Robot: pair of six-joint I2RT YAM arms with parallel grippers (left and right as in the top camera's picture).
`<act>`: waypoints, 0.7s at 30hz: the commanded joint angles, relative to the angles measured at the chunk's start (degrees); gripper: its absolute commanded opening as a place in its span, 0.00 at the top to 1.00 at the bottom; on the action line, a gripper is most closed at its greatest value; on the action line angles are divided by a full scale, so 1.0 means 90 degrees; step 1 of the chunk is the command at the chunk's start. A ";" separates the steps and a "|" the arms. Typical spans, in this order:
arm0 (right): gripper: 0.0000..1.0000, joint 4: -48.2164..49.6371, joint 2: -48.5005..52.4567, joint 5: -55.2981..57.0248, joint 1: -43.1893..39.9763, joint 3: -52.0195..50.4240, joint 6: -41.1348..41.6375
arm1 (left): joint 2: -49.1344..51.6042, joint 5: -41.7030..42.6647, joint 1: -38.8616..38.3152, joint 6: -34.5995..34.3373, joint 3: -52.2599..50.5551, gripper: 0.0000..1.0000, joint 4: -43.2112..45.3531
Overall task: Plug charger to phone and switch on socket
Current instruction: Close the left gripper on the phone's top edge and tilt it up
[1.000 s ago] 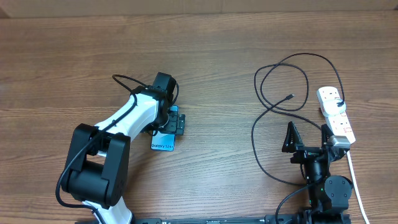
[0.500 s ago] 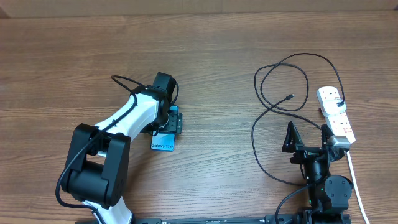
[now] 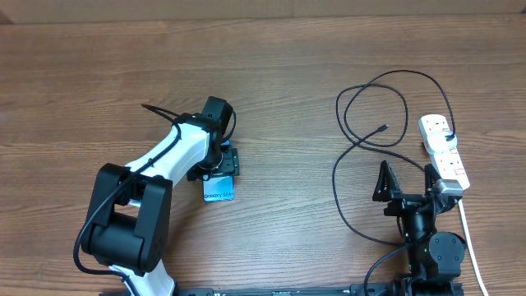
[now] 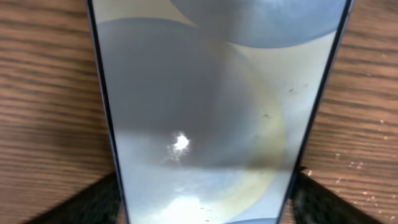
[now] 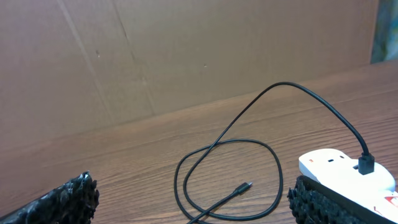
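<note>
One phone [image 3: 219, 191], long axis near-to-far, clamped across by left jaws; right jaws gaping

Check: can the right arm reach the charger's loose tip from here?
Probably yes. The right tool is open, and the charger tip lies just ahead of it, with only the charger's own cable loop crossing between.
</note>
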 commanded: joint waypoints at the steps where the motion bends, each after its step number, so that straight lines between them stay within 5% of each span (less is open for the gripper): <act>1: 0.00 0.0036 -0.0056 -0.0002 -0.0029 -0.0068 -0.0053 | 0.0146 -0.0267 0.0010 -0.0219 0.0039 0.12 0.0019; 5: 0.00 0.0034 -0.0056 -0.0002 -0.0029 -0.0068 -0.0053 | 0.0146 -0.0270 0.0010 -0.0216 0.0039 0.00 0.0061; 21: 0.00 0.0036 -0.0056 -0.0002 -0.0029 -0.0068 -0.0053 | 0.0160 -0.0321 0.0010 -0.0121 0.0039 0.00 0.0231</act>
